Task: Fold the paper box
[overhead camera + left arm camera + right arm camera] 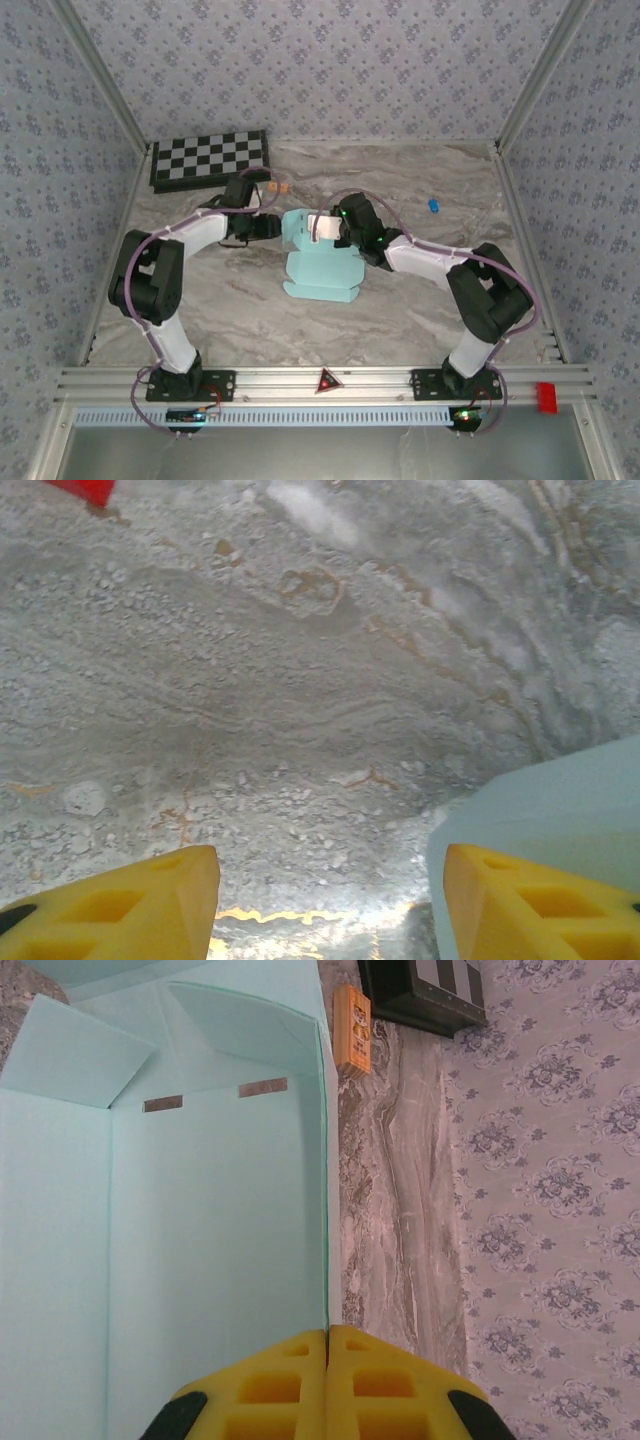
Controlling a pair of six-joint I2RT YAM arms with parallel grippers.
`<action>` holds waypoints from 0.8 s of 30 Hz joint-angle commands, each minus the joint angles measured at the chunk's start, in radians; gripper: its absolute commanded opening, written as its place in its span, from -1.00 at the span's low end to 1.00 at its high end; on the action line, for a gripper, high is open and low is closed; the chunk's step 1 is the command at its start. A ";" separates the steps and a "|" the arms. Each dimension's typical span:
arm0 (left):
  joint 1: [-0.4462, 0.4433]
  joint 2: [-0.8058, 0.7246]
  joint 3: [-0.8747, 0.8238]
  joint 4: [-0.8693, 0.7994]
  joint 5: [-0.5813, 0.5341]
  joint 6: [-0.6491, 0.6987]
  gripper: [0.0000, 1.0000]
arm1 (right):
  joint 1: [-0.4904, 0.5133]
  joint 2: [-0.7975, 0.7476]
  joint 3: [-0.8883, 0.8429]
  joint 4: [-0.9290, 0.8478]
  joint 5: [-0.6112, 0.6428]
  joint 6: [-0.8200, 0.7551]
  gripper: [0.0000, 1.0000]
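From above: paper box (322, 272) near mid-tabletop (230, 310), half folded, with a flat pale cyan base toward the arms and panels raised at the far end. Both arms bent inward to that raised part, one from each side. Around it: checkerboard (208, 158) at the far left corner, small orange piece (283, 187) just by its near right corner, small blue item (433, 205) well off to the right, red block (545, 396) on the near rail.

Clearer from the right wrist: right end effector (328, 1335) fully closed, yellow fingers pressed together on the edge of an upright card panel, that edge running straight into the seam between them. Box interior laid out plainly here, with fold lines, two narrow slits (262, 1087) and two flaps leaning in at the far end. Orange piece on the marble just outside the panel.

From the left wrist: left end effector (325, 870) partly open, with bare marble between the fingers. Cyan card close against the right-hand finger; touching or apart, cannot tell.
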 commanded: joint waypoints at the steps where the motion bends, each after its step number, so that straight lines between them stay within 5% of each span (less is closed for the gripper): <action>1: 0.003 -0.062 -0.015 0.031 0.086 0.035 0.21 | -0.005 0.020 0.023 -0.039 0.001 -0.017 -1.00; 24: 0.002 0.005 -0.052 0.169 0.328 0.078 0.05 | -0.004 0.039 0.023 -0.036 0.010 -0.004 -1.00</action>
